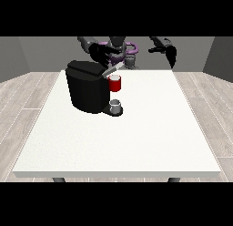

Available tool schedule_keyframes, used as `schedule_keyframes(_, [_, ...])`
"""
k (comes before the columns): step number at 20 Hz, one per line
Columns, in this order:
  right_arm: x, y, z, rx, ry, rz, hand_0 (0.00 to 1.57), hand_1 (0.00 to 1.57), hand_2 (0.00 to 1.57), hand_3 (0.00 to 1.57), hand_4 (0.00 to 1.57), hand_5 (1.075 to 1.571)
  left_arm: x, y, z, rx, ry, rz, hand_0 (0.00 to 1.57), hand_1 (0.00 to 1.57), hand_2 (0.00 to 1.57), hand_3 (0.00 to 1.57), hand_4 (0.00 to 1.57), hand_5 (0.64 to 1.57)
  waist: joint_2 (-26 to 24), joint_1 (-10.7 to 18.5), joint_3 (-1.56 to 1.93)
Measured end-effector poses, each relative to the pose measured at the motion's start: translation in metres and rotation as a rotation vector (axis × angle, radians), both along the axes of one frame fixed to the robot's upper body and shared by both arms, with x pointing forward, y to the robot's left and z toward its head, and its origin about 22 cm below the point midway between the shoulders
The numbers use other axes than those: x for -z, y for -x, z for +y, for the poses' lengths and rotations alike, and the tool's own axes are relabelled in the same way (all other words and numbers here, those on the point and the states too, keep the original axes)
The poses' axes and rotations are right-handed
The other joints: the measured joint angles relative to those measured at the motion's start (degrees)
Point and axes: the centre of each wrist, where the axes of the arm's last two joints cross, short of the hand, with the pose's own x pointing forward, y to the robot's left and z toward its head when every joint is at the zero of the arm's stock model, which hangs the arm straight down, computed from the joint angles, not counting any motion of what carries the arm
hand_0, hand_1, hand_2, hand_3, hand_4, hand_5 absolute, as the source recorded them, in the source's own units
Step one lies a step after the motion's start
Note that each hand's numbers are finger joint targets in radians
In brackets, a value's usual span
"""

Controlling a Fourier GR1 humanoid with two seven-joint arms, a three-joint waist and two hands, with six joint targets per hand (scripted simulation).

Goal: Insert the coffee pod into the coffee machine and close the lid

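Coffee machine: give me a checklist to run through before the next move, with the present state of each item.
1. Lid raised off the coffee machine: ok, it stands tilted up at the machine's top.
2. Pod in the machine: cannot tell; no pod can be made out.
3. Hand at the view's left near the lid: ok, it sits just above the machine's top.
4. What that hand holds: cannot tell.
5. Hand at the view's right out of the way: ok, raised well away from the machine.
6. Cup under the red front part: ok, it stands on the machine's base.
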Motion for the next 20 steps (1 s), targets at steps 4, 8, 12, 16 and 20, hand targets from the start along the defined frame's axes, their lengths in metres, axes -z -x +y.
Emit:
schedule_keyframes(4, [-0.008,-0.004,0.006,-0.004,0.041,-0.036,0.00,0.00,0.00,0.00,0.14,1.571,0.005,0.002,-0.003,0.004,0.001,-0.014,0.00,0.00,0.00,0.00,0.14,1.571,0.6,0.8,-0.01])
schedule_keyframes(8, [-0.015,-0.006,0.018,-0.024,0.061,-0.059,0.00,0.00,0.00,0.00,0.07,1.571,0.003,-0.002,0.002,0.000,0.006,-0.017,0.00,0.00,0.00,0.00,0.00,1.571,0.8,0.5,0.01])
schedule_keyframes(12, [-0.012,-0.004,0.028,-0.049,0.044,-0.060,0.00,0.00,0.00,0.00,0.07,1.571,0.004,0.000,-0.003,0.007,0.006,-0.010,0.00,0.00,0.00,0.00,0.20,1.571,-0.6,0.4,0.00])
schedule_keyframes(16, [0.001,0.003,0.034,-0.100,0.002,-0.056,0.00,0.00,0.00,0.00,0.35,1.571,0.011,0.009,-0.013,0.012,0.007,-0.008,0.00,0.00,0.00,0.00,0.17,1.571,-2.9,0.0,0.01])
schedule_keyframes(20, [0.030,0.025,0.040,-0.142,-0.088,-0.046,0.00,0.00,0.00,0.00,0.28,1.571,0.025,0.015,-0.013,0.000,0.021,-0.005,0.00,0.00,0.00,0.00,0.19,1.571,-4.9,-1.8,0.01])
